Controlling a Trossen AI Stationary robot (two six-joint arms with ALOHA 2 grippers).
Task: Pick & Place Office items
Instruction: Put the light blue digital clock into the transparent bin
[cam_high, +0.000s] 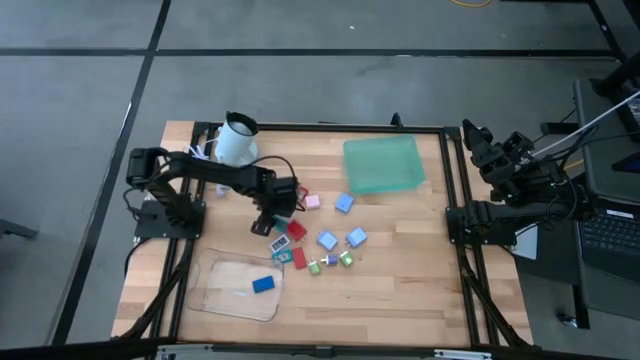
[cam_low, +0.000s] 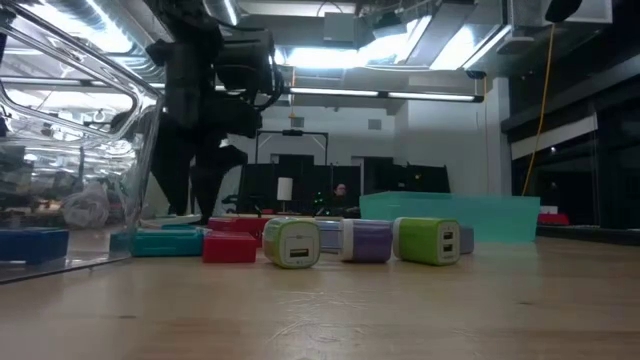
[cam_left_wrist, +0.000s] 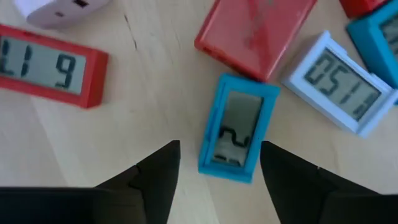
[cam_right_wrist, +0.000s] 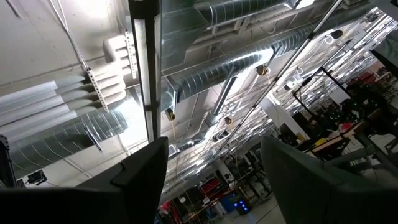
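The office items lie scattered mid-table: small clocks and charger blocks in red (cam_high: 296, 230), light blue (cam_high: 327, 240), pink (cam_high: 312, 202) and green (cam_high: 346, 259). My left gripper (cam_high: 268, 224) hovers over them, open and pointing down. In the left wrist view its fingers (cam_left_wrist: 158, 180) stand on either side of a small blue clock (cam_left_wrist: 236, 127) that lies flat on the wood, without touching it. A red clock (cam_left_wrist: 53, 65) and a light blue clock (cam_left_wrist: 345, 87) lie beside it. My right gripper (cam_right_wrist: 214, 162) is open and raised at the table's right edge, pointing at the ceiling.
A clear tray (cam_high: 228, 300) near the front left holds one blue piece (cam_high: 263, 284). A teal bin (cam_high: 383, 165) sits toward the far side and a white mug (cam_high: 237, 140) at the far left. Green and purple chargers (cam_low: 292, 243) stand closest to the low camera.
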